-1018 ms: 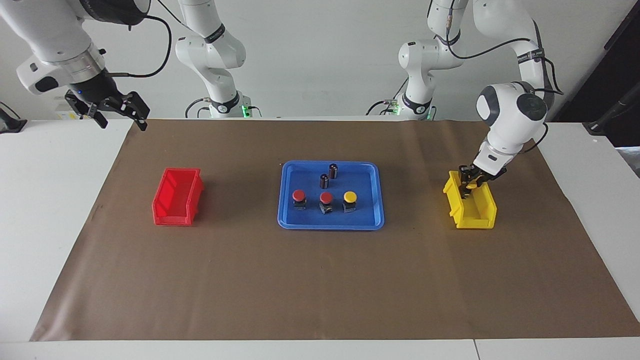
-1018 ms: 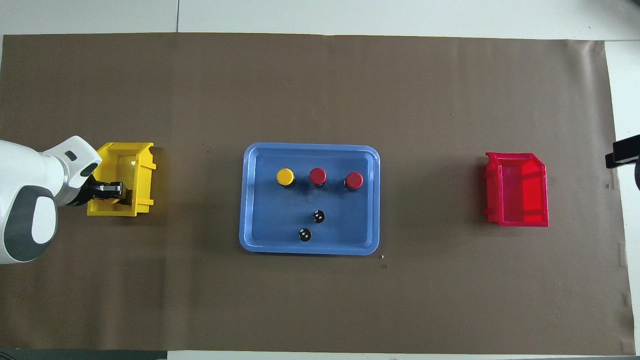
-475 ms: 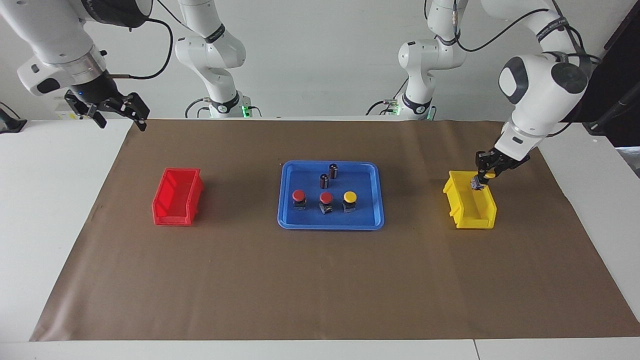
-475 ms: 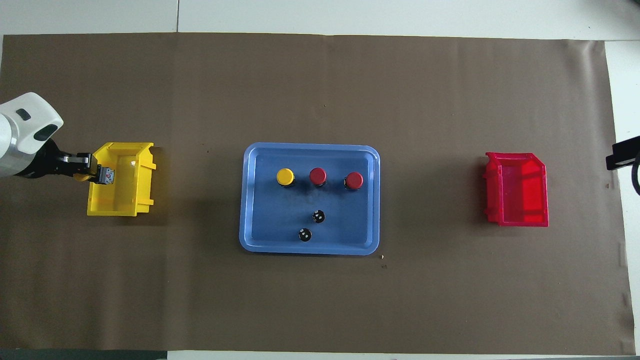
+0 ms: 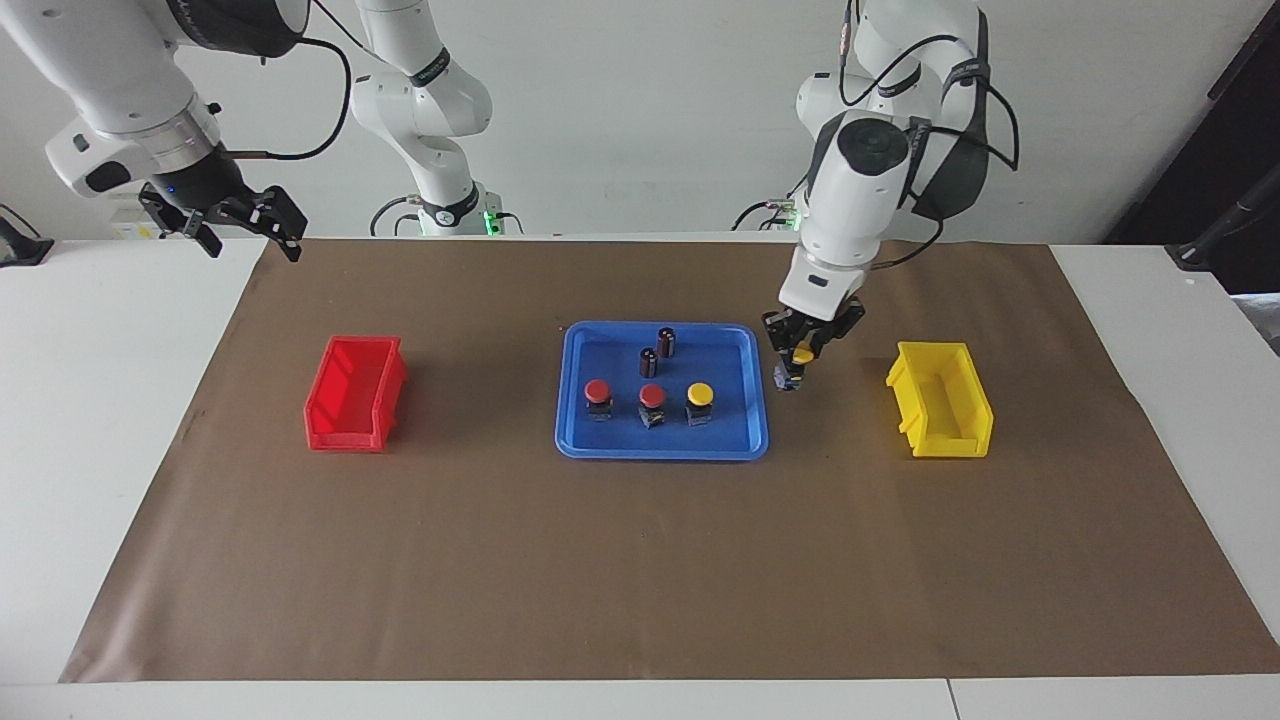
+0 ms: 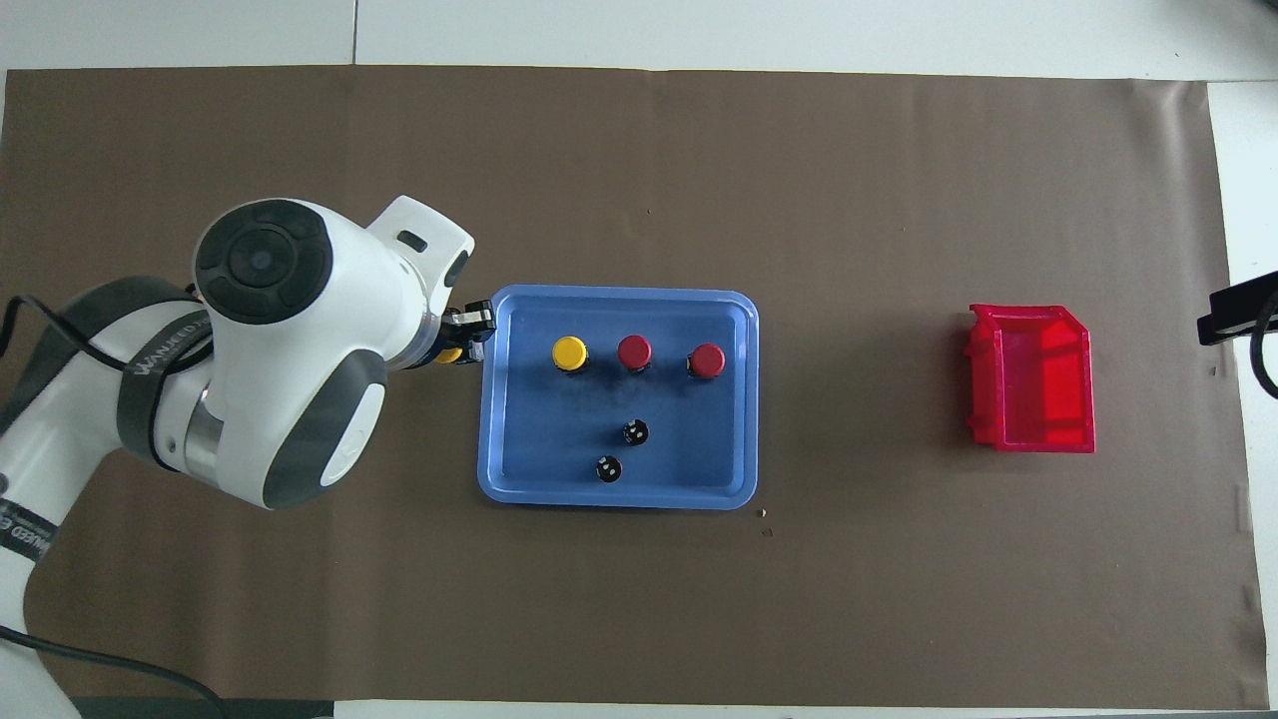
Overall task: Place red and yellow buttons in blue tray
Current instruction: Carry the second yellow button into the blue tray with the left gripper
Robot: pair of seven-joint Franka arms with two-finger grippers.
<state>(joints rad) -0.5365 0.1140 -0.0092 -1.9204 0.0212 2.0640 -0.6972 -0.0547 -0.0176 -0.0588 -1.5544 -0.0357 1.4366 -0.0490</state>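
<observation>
The blue tray (image 5: 610, 437) lies mid-table and holds two red buttons (image 5: 598, 392) (image 5: 652, 397) and one yellow button (image 5: 700, 394) in a row. They also show in the overhead view, the red ones (image 6: 634, 352) (image 6: 707, 360) and the yellow one (image 6: 569, 353) in the tray (image 6: 539, 439). My left gripper (image 5: 801, 356) is shut on the second yellow button (image 5: 802, 354), held in the air just beside the tray's rim at the left arm's end; its cap peeks out in the overhead view (image 6: 450, 355). My right gripper (image 5: 245, 228) waits, open and empty, raised over the mat's corner.
Two small dark cylinders (image 5: 666, 342) (image 5: 648, 362) stand in the tray, nearer to the robots than the buttons. An empty yellow bin (image 5: 940, 400) sits toward the left arm's end, hidden under the arm in the overhead view. An empty red bin (image 5: 355, 392) sits toward the right arm's end.
My left gripper lifted the yellow button out of the yellow bin and carried it across to the tray's edge. The right arm barely moved.
</observation>
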